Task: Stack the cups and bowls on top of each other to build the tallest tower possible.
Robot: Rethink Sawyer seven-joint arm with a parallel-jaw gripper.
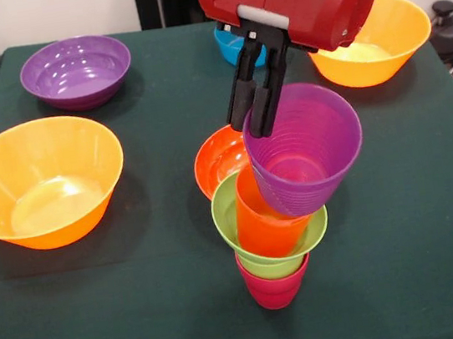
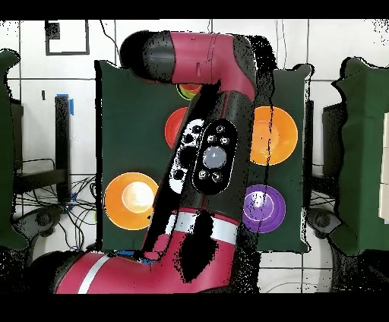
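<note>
large orange bowl (image 1: pixel 41 181) at left, purple bowl (image 1: pixel 76 70) behind | tower (image 1: pixel 275 247): crimson, lime green, orange-red cups nested, centre | gripper (image 1: pixel 255 123) clamped on tilted purple cup (image 1: pixel 308 151) rim atop tower | second orange bowl (image 1: pixel 377 43) at right
</note>
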